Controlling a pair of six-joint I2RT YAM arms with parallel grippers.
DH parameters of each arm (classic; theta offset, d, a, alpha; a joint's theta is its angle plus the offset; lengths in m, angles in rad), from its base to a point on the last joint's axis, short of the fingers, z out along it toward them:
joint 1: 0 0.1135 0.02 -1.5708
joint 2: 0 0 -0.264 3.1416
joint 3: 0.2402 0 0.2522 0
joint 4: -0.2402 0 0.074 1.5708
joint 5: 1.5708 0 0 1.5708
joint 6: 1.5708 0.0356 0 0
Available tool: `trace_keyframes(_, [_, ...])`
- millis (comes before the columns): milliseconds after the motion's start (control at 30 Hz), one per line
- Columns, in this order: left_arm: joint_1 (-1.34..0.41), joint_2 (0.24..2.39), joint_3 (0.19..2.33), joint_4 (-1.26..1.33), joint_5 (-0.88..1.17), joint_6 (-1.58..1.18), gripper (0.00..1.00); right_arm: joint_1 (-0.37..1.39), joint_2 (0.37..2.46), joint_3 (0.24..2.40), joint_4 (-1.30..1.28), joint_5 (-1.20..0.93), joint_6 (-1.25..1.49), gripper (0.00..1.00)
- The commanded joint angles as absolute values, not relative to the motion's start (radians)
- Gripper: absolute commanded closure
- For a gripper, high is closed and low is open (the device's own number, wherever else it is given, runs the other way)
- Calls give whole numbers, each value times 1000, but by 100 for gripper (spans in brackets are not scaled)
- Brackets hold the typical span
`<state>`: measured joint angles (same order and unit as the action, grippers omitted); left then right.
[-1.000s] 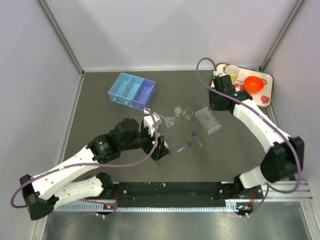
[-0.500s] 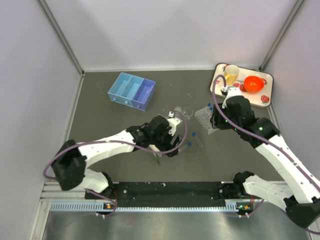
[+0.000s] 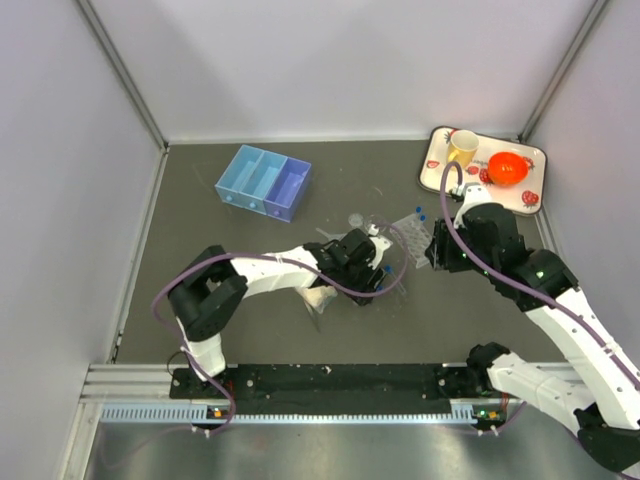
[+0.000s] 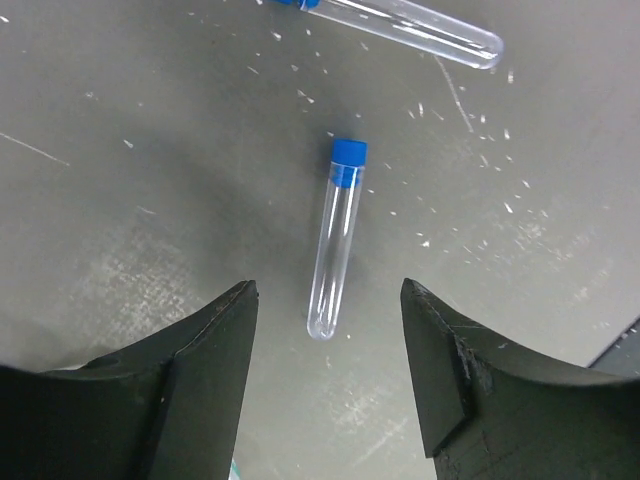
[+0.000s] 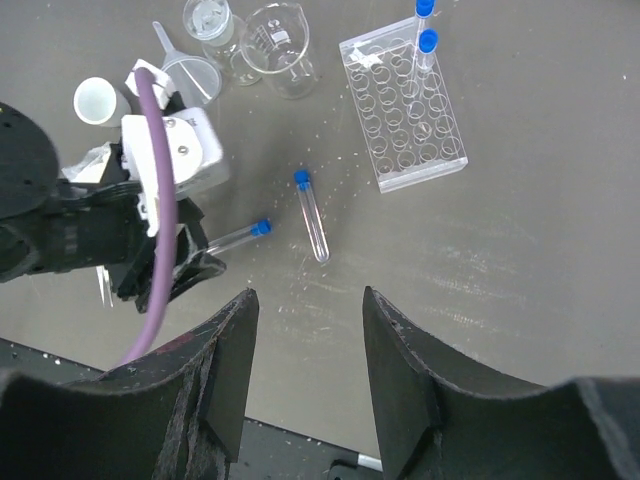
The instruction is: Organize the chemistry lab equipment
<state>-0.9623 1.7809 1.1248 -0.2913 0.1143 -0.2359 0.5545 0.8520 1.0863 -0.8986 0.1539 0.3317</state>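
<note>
Beneath left gripper (image 4: 327, 295), spread open: blue-capped tube (image 4: 338, 235), unobstructed, second tube (image 4: 410, 25) near. Right gripper (image 5: 308, 295) spread too, near rack (image 5: 405, 115); beaker (image 5: 280, 45) gradations unreadable.

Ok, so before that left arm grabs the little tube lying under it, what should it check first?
1. Left end effector open: ok, fingers spread wide.
2. Blue-capped tube lined up between the fingers: ok, it lies flat in the gap.
3. Second tube out of the way: ok, it lies apart.
4. Tube rack has free holes: ok, only two standing tubes are in it.
5. Right end effector empty: ok, open and holding nothing.
6. Fingers low enough to close on the tube: cannot tell.
</note>
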Motion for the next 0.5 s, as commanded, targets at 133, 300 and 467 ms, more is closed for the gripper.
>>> trace_keyframes(133, [-979, 1870, 1186, -284, 17, -224, 39, 563, 841, 1094, -904, 149, 313, 53])
trace_keyframes(300, [-989, 1885, 1174, -288, 8, -230, 49, 563, 839, 1088, -900, 156, 316, 53])
trace_keyframes(467, [-1009, 1879, 1151, -291, -47, -241, 61, 563, 834, 1072, -896, 152, 324, 54])
